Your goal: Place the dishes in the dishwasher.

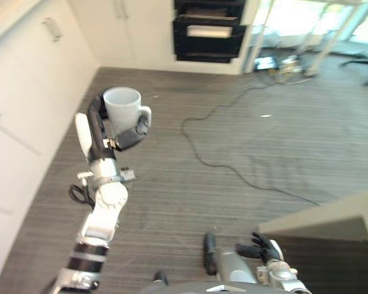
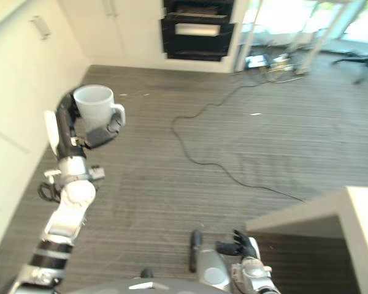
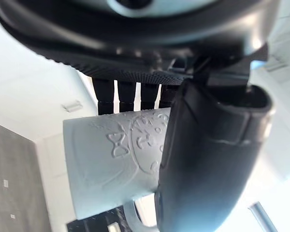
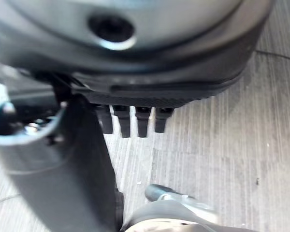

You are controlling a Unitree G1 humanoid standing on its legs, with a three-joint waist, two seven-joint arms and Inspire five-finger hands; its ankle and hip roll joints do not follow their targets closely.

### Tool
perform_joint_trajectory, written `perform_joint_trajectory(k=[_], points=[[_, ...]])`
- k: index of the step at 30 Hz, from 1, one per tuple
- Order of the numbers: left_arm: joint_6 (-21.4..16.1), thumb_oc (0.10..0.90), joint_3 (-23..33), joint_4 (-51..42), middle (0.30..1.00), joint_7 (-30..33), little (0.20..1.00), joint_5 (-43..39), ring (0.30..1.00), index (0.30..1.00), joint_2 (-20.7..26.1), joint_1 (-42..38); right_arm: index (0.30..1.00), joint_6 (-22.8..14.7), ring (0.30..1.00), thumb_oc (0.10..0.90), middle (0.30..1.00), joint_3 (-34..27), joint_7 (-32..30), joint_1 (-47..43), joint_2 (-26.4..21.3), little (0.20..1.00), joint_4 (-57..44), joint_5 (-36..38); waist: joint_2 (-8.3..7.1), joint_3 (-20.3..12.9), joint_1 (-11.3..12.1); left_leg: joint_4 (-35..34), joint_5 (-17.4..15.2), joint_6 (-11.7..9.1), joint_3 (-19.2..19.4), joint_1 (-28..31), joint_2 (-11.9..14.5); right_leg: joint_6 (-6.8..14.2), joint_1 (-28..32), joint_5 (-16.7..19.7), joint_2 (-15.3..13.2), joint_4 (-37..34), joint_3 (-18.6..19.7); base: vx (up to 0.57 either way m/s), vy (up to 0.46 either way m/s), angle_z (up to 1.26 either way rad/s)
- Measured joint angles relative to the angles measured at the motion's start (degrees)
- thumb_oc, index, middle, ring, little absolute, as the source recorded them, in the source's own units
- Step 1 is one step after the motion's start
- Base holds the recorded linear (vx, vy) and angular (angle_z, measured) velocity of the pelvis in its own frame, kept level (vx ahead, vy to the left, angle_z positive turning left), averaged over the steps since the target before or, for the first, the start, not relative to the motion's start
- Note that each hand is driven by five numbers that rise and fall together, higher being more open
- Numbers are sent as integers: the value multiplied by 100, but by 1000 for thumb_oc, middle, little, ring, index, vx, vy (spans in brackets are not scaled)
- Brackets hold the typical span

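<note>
Mug (image 1: 123, 109): white, upright, mouth upward, held raised above the floor (image 1: 245, 153) on the robot's left side, near the white cabinets (image 1: 30, 79). Its handle is turned toward the right.

Left hand (image 1: 119, 136): clasped round the mug, fingers behind its body, thumb across the front. In the left wrist view, embossed relief is seen on the mug's wall (image 3: 121, 159), the thumb (image 3: 208, 159) is laid over it and the fingers (image 3: 135, 94) are set behind; this relief is not made out from the head views.

Right hand (image 1: 260, 248): low at the near edge, beside the corner of a pale worktop (image 1: 331, 217). In the right wrist view the fingers (image 4: 133, 121) are seen relaxed and nothing is held, with striped floor, a cable and part of the robot's own body beyond.

Oven (image 1: 210, 29): dark, built into the far wall, shown in the head views.

Cable (image 1: 214, 160): black, trailed across the floor between the far wall and the worktop.
</note>
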Motion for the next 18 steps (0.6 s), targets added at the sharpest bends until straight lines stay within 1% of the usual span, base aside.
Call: perform_joint_trajectory(k=[1, 2, 3, 5, 6, 8, 9, 10, 12, 14, 15, 16, 18], points=[[36, 400, 101, 134, 300, -78, 300, -91, 300, 300, 89, 63, 900, 4, 900, 800, 900, 12, 25, -24, 48, 900, 7, -6, -89, -5, 52, 302, -94, -93, 85, -17, 75, -124, 371, 98, 71, -399, 91, 123, -32, -28], [58, 400, 294, 171, 300, -141, 300, -153, 300, 300, 143, 231, 900, 16, 900, 800, 900, 5, 32, -42, 120, 900, -13, 1, -236, -53, 55, 320, -152, -200, 121, 87, 47, -140, 742, 185, 107, -821, 217, 173, -36, -53], [53, 400, 468, 167, 300, -145, 300, -160, 300, 300, 171, 322, 900, -26, 900, 800, 900, 3, 21, -32, 142, 900, -65, 1, -398, -140, 7, 46, -118, -250, 132, 43, -40, -103, 1213, 299, 114, -1362, 282, 88, -16, -51], [29, 400, 512, 162, 300, -154, 300, -159, 300, 300, 185, 306, 900, -45, 900, 800, 900, 9, 18, -79, 71, 900, -122, 1, -358, -153, -43, -117, 12, -245, 105, -162, 16, -34, 1434, 213, 181, -1419, 356, 22, 4, -32], [27, 400, 510, 161, 300, -186, 300, -159, 300, 300, 185, 294, 900, -42, 900, 800, 900, 9, 14, -87, 39, 900, -132, 1, -353, -161, -113, -186, 149, -233, 105, -357, 10, 30, 1563, 148, 182, -1417, 373, -59, 45, -24], [20, 400, 503, 160, 300, -215, 300, -158, 300, 300, 184, 290, 900, -12, 900, 800, 900, 20, 15, -68, 11, 900, -130, 1, -327, -223, -189, -268, 578, -111, 102, -670, 24, 178, 1735, 41, 189, -1420, 425, -57, 61, -34], [13, 400, 500, 166, 300, -224, 300, -158, 300, 300, 196, 298, 900, 2, 900, 800, 900, 19, 13, -55, 21, 900, -106, 1, -335, -283, -176, -175, 863, -22, 129, -765, 32, 201, 1816, -63, 178, -1429, 503, -60, 36, -41], [15, 400, 494, 168, 300, -231, 300, -171, 300, 300, 194, 318, 900, 9, 900, 800, 900, 44, 16, 63, 62, 900, -112, 4, -393, -439, -210, -252, 857, 0, 133, -676, -66, 253, 1835, -122, 100, -1448, 532, -117, 14, -21], [-2, 400, 497, 121, 300, -253, 300, -170, 300, 300, 254, 239, 900, 44, 900, 800, 900, 48, 20, 242, 195, 900, -74, 6, -522, -571, -294, -286, 807, 74, 93, -606, -227, 354, 1918, -176, -57, -1423, 501, -230, 1, 15], [-1, 400, 499, 122, 300, -254, 300, -172, 300, 300, 293, 245, 900, 53, 900, 800, 900, 131, 22, 334, 285, 900, -39, 17, -520, -577, -298, -285, 812, 121, 67, -533, -276, 424, 2017, -127, -113, -1419, 495, -204, -103, 20], [-1, 400, 499, 122, 300, -251, 300, -175, 300, 300, 292, 265, 900, 58, 900, 800, 900, 145, 56, 415, 339, 900, -23, 29, -468, -659, -285, -285, 769, 207, 53, -515, -287, 441, 2050, -116, -121, -1418, 498, -162, -132, 14], [-1, 400, 499, 122, 300, -251, 300, -175, 300, 300, 292, 265, 900, 58, 900, 800, 900, 145, 56, 415, 339, 900, -23, 29, -468, -659, -285, -285, 769, 207, 53, -515, -287, 441, 2050, -116, -121, -1418, 498, -166, -146, 11], [-1, 400, 514, 124, 300, -215, 300, -180, 300, 300, 292, 276, 900, 57, 900, 800, 900, 145, 57, 415, 410, 900, 4, 34, -392, -708, -196, -285, 733, 263, 54, -424, -320, 445, 2135, -115, -150, -1419, 510, -269, -161, 1]])
